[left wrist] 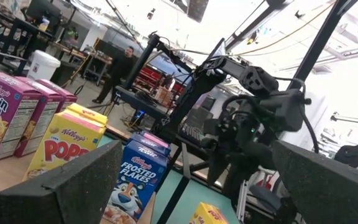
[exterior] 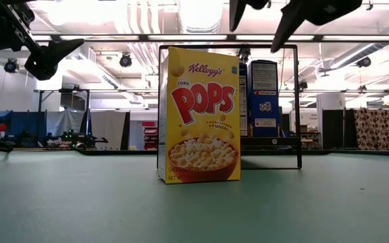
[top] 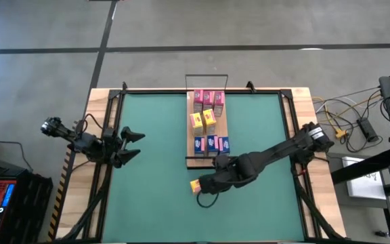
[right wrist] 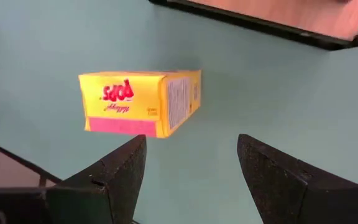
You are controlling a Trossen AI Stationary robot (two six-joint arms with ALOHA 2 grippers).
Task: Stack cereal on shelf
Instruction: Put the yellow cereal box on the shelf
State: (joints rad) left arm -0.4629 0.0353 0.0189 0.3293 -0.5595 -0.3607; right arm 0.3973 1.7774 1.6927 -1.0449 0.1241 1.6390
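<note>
**A:** Where is the cereal now?

**B:** Most of it stands on the shelf [top: 206, 158], the narrow board running from the table's [top: 154, 176] far edge toward its middle: pink boxes [top: 207, 99] at the far end, yellow ones [top: 202, 120] in the centre, blue ones [top: 211, 143] at the near end. One yellow Pops box [top: 196, 184] is off it, upright on the green just past the shelf's near end, toward the near edge.

**A:** And your right gripper?

**B:** My right gripper [right wrist: 191, 165] hangs above the table right beside that stray box, holding nothing. The fingers stand apart, and in my wrist view the box [right wrist: 140, 102] lies ahead of them, clear of both pads. I judge I am lined up that way so the jaws can drop around its narrow sides.

**A:** Why does it stand alone?

**B:** I cannot say how it got there; I only see that it is the one box not yet shelved.

**A:** The left gripper?

**B:** My left gripper [top: 133, 146] waits wide open over the table's left edge, well apart from the shelf, out of the working arm's way.

**A:** What calls for care?

**B:** The box is light and upright; a finger that nudges it before closing could tip it.
</note>
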